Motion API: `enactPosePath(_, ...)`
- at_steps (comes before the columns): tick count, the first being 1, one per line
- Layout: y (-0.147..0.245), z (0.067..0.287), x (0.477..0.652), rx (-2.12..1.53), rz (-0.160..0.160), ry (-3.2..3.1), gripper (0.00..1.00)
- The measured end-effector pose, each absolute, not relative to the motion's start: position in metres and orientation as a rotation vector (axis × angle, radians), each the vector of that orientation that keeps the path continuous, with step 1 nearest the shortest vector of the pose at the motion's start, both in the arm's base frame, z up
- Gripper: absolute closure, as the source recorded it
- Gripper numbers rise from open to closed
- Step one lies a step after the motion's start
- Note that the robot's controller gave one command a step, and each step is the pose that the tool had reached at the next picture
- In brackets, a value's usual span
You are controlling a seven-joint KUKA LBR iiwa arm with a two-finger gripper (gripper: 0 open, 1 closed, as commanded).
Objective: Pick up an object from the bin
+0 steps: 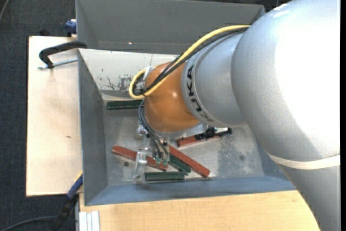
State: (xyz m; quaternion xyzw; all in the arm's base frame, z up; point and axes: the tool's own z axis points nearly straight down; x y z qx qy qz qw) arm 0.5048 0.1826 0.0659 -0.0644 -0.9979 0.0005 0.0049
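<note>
My gripper [150, 156] hangs low over the front middle of the bin floor, under the orange wrist cover. It is down among a small cluster of flat sticks. A dark green stick [164, 176] lies just in front of it along the front wall. A red-brown stick [190, 163] slants away to its right, partly under a shorter green stick [179, 166]. Another red-brown stick [124, 152] lies to its left. Nothing can be seen held.
A red-brown stick with a black thing by it lies right of the gripper, partly under the arm. A dark green stick [123, 106] rests at the back left of the floor. The arm hides much of the bin's right half.
</note>
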Motion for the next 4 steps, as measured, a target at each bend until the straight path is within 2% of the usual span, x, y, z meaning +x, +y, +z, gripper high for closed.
enactPosePath(1, 0.221, 0.102, 0.493, -0.118, -0.009, -3.146, 0.0)
enactPosePath(2, 0.207, 0.101, 0.495, -0.452, -0.003, -3.11, 0.0)
enactPosePath(3, 0.202, 0.069, 0.497, -0.648, 0.001, -3.07, 0.0)
enactPosePath(4, 0.231, 0.071, 0.498, -0.615, -0.007, -3.084, 0.0)
